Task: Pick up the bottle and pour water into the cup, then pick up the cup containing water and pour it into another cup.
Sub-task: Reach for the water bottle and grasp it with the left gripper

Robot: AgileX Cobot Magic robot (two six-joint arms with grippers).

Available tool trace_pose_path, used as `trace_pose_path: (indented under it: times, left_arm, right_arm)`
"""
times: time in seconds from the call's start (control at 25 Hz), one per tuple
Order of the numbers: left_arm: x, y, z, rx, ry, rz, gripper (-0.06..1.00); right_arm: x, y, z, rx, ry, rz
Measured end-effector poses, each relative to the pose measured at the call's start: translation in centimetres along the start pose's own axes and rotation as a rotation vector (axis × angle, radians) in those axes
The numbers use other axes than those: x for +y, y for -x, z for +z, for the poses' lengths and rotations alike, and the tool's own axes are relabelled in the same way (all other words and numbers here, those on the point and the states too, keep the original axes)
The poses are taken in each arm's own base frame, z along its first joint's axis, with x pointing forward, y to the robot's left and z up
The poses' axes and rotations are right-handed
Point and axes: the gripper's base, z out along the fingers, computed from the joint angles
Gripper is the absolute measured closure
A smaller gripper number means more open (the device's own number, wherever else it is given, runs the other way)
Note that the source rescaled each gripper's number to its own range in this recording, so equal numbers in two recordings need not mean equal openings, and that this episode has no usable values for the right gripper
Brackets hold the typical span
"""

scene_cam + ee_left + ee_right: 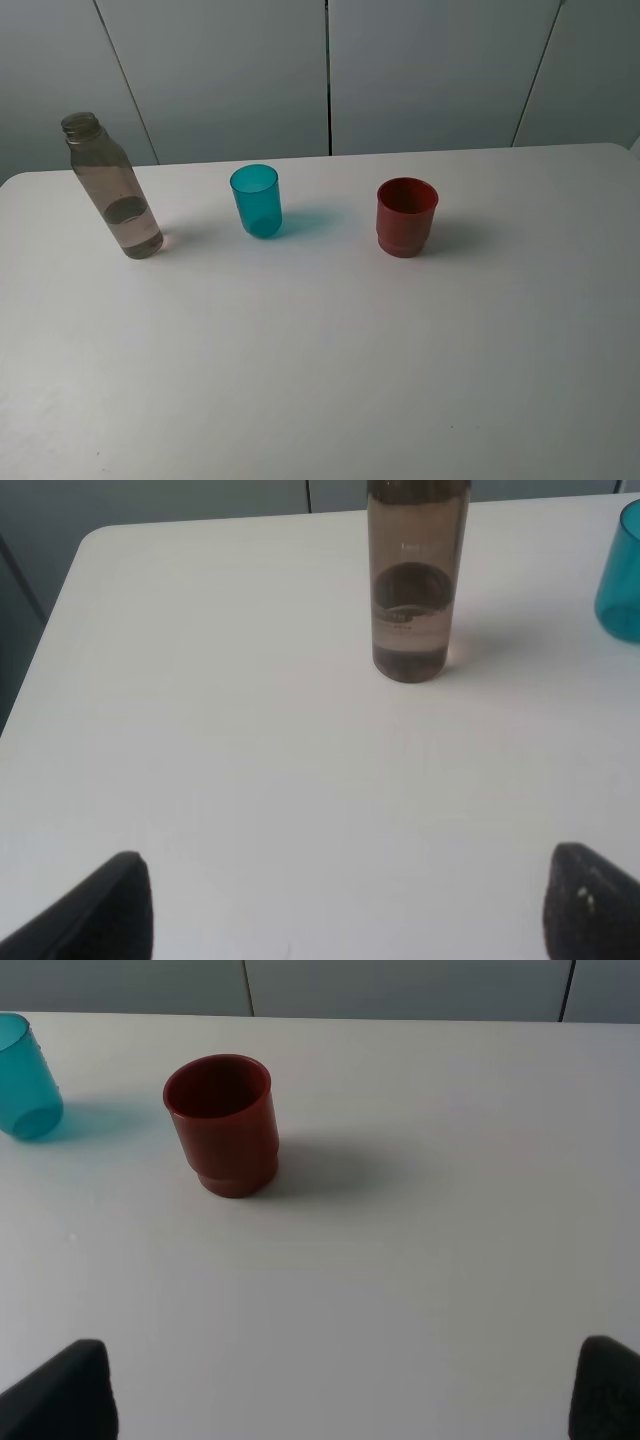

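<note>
Nothing is judged done yet: tall grey-tinted plastic bottle (113, 190), teal translucent tumbler (256, 200) and ridged red-brown cup (406, 216) are lined up apart on the white surface (300, 360); left claw (350, 910) and right claw (340, 1395) are spread, empty.

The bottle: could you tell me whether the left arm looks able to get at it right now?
Probably yes: the left gripper is open, facing the bottle, with only bare table between them.

- The bottle (115, 190) stands upright at the left of the table (320, 380).
- The tumbler (256, 200) stands mid-table, well apart from the bottle.
- The other cup (406, 217) stands right of the tumbler, slightly nearer the front.
</note>
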Motion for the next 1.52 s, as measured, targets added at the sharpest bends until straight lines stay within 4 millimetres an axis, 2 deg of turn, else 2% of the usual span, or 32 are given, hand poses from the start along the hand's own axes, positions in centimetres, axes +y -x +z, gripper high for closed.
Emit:
trace_pose_path:
  times: [1.52]
  left_arm:
    - [0.10,0.26,-0.10,-0.024,0.010,0.011,-0.06]
  right_arm:
    - [0.00,0.00,0.00,0.000,0.000,0.000]
